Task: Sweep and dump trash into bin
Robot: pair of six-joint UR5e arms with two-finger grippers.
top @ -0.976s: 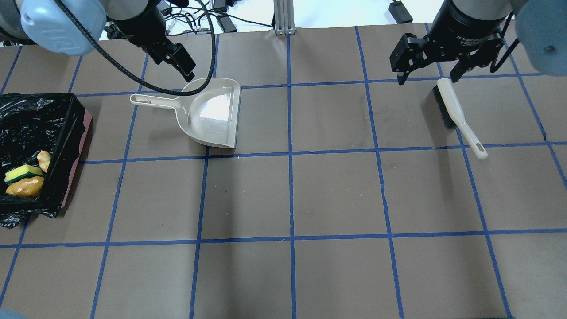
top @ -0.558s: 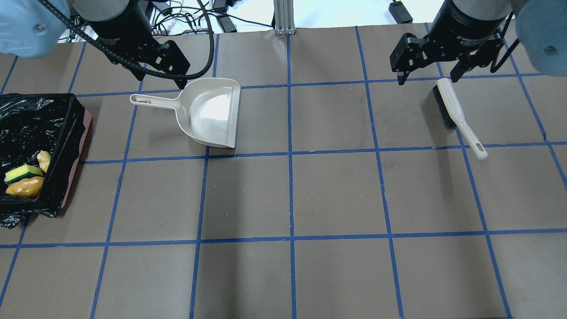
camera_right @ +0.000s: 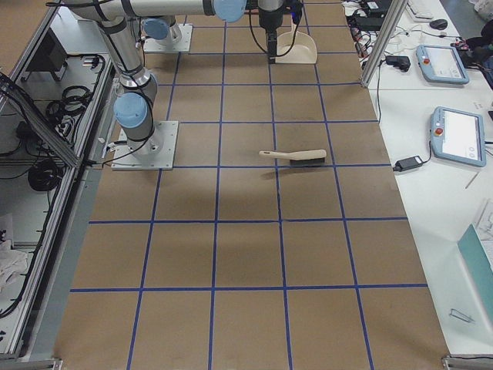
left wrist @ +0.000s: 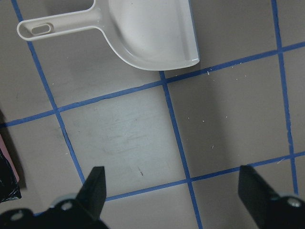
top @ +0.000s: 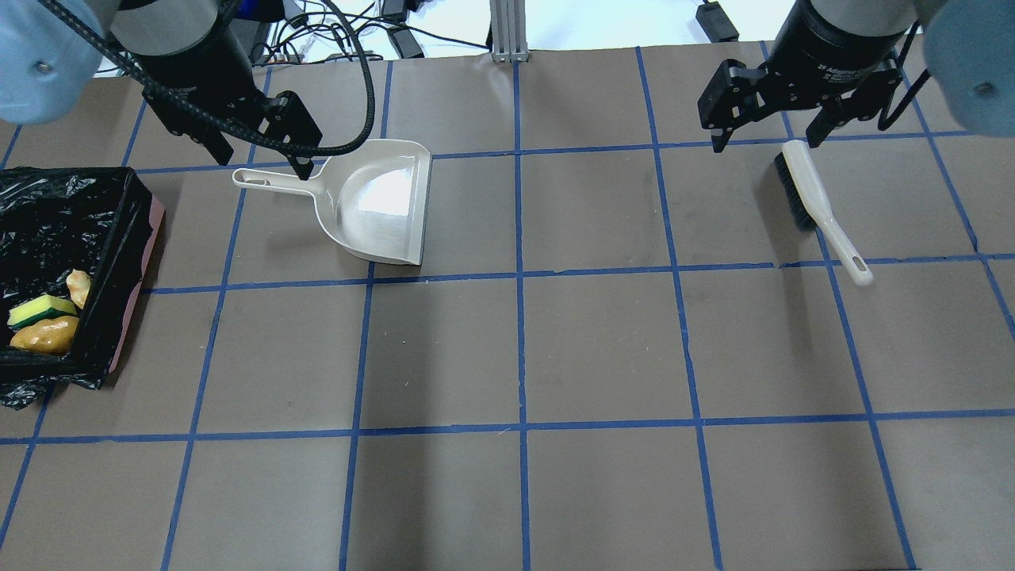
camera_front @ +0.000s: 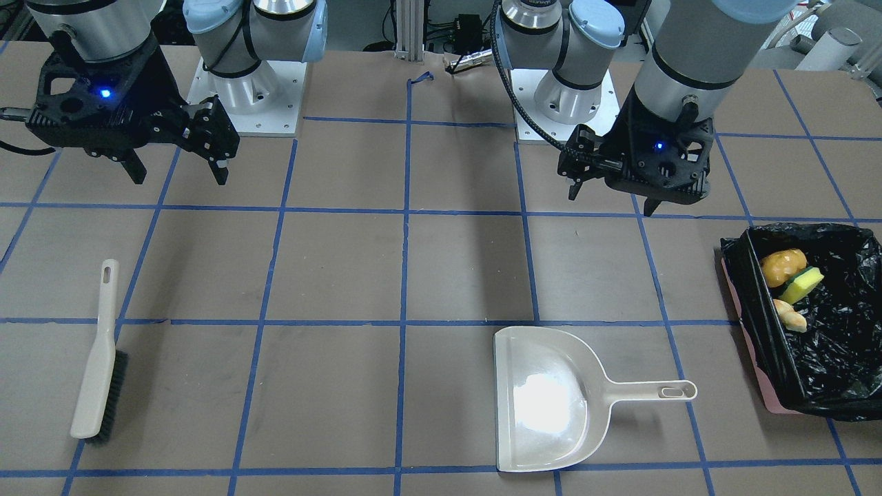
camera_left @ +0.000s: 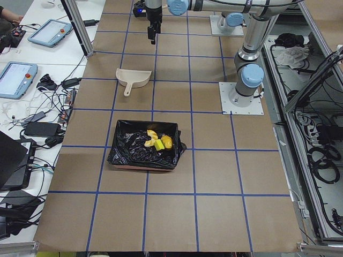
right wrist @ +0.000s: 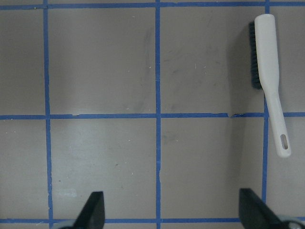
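Left hand [top: 262,159] first: we see its two fingers spread wide with nothing between them, and its wrist camera shows only bare worktop [top: 603,349] in the gap. It hovers above the surface, fingers pointing down, near the handle of the beige dustpan [top: 381,202]. From overhead, one fingertip overlaps that handle, but the front-facing view puts the hand clear of the pan, on the robot's side of it. The dustpan lies flat on the brown, blue-taped worktop, its open lip turned away from the bin and its handle pointing toward it.

Across to the right hand [top: 765,143]: it is spread wide as well, and we see nothing in its grasp. It hangs above the worktop near the handle end of the brush [top: 817,202]. The brush lies on its side, with its dark bristles facing the middle of the worktop and its pale handle angled toward the robot's side.

Out at the left edge sits the bin [top: 55,206], pink-walled and lined with crinkled black plastic. All three pieces of trash are inside it, bunched at the end nearer the robot's base. The glossy golden-brown lump [top: 44,335] is closest to that end. The yellow sponge with its green side [top: 40,308] touches it. The tan croissant-like piece [top: 78,287] lies just beside the sponge, against the liner wall.
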